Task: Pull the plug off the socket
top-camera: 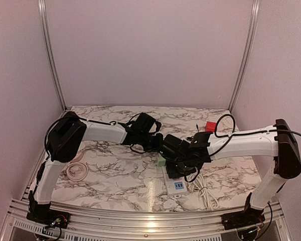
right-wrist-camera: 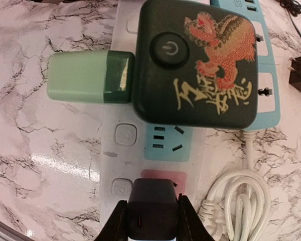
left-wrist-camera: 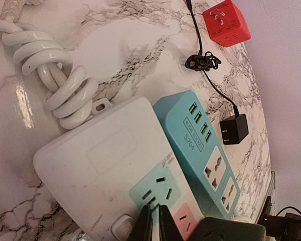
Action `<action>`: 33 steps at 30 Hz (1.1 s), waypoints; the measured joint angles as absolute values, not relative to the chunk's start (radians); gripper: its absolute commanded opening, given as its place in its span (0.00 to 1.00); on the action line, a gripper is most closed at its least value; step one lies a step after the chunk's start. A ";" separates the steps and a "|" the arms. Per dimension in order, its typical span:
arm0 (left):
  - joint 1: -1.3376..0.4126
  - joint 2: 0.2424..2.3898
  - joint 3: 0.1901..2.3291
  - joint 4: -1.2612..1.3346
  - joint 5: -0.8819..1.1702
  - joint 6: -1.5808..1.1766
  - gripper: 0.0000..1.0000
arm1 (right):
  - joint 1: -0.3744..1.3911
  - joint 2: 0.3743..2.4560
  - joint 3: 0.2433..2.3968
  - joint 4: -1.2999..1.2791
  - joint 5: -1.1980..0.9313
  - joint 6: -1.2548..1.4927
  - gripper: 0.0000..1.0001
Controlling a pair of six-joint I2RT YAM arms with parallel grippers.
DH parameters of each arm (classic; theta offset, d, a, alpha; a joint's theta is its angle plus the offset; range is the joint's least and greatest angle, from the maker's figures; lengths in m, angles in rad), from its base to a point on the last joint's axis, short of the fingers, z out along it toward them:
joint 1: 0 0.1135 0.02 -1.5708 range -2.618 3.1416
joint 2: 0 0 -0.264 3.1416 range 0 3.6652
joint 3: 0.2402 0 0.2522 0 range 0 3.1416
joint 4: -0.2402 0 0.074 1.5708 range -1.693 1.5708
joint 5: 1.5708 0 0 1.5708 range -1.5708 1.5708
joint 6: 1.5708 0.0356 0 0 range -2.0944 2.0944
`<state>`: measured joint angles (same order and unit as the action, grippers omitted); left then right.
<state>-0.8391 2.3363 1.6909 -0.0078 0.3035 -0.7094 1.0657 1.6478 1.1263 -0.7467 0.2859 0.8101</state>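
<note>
A white power strip (right-wrist-camera: pixel 115 160) lies on the marble table, with teal and pink sockets. My right gripper (right-wrist-camera: pixel 151 217) is shut on a black plug (right-wrist-camera: pixel 153 193) that sits over a pink socket (right-wrist-camera: pixel 163 176). I cannot tell whether its prongs are in the socket. My left gripper (left-wrist-camera: pixel 154 217) is shut and empty. Its tips rest on the strip (left-wrist-camera: pixel 90 160) at the edge of a teal socket (left-wrist-camera: pixel 158 188) near the strip's far end. In the top view both grippers, left (top-camera: pixel 160 145) and right (top-camera: pixel 183 168), meet over the strip (top-camera: pixel 176 188).
A dark green device with a lion print (right-wrist-camera: pixel 190 60) and a light green cylinder (right-wrist-camera: pixel 78 76) sits on the strip beyond the plug. A cyan USB strip (left-wrist-camera: pixel 190 135) lies alongside. A red cube adapter (left-wrist-camera: pixel 226 22), a black adapter (left-wrist-camera: pixel 235 129) and white cord coils (right-wrist-camera: pixel 241 206) lie nearby.
</note>
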 measured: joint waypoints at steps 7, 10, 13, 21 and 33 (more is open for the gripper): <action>-0.839 2.336 1.689 -0.005 0.302 -0.710 0.09 | 1.076 1.658 1.147 -0.763 0.312 0.807 0.00; -0.839 2.336 1.687 -0.002 0.302 -0.709 0.09 | 1.063 1.629 1.126 -0.748 0.297 0.806 0.00; -0.839 2.336 1.687 -0.001 0.302 -0.709 0.09 | 1.043 1.584 1.102 -0.733 0.296 0.802 0.00; -0.839 2.335 1.689 -0.002 0.302 -0.708 0.09 | 0.993 1.449 1.036 -0.719 0.289 0.788 0.00; -0.846 2.326 1.749 -0.128 0.256 -0.659 0.11 | 0.667 1.277 0.912 -0.622 0.266 0.701 0.01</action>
<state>-0.8455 2.3257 1.7489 -0.1284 0.2558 -0.6594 0.6666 1.2774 0.9115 -0.6224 0.2661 0.7006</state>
